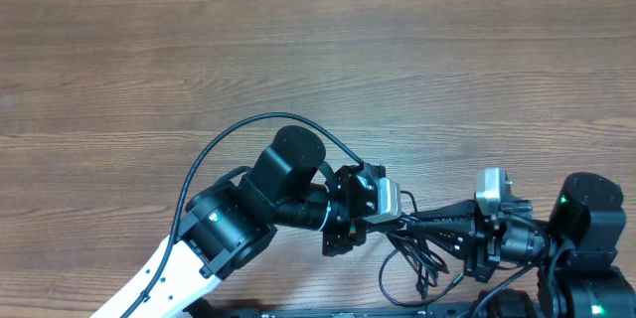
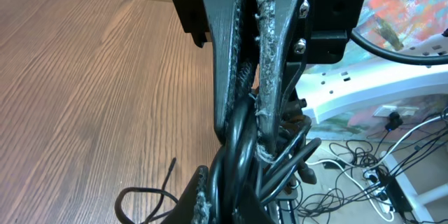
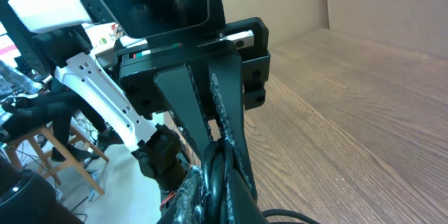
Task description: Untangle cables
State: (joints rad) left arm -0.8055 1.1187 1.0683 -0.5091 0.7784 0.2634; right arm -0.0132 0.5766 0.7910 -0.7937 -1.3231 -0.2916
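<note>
Holding the cables at the near edge of the wooden worktop, low and right of centre from overhead. Pinching the bundle with the left tool, fingers drawn together on several strands. Pinching the same bundle with the right tool as well, fingers likewise closed on it, tip to tip with the left. Below and between the two tools, slack loops of cord spilling toward the worktop's edge.

From the left wrist: tool clamped, cables bunched and squeezed low between its fingers. Crowding in from below, a textured finger of the other tool, covering much of the bundle. To the left, a loose curl of cord hanging above bare wood. Beyond the worktop, a tangle of floor wires and a bright painted sheet.

From the right wrist: tool closed on the cables, strands packed at the fingertips. Close behind, the left arm's white link, hiding where the cords run on that side. At the worktop's far side, a cardboard wall.

Overhead again: arcing over the left arm, its own thick black wire, well apart from the cables.
</note>
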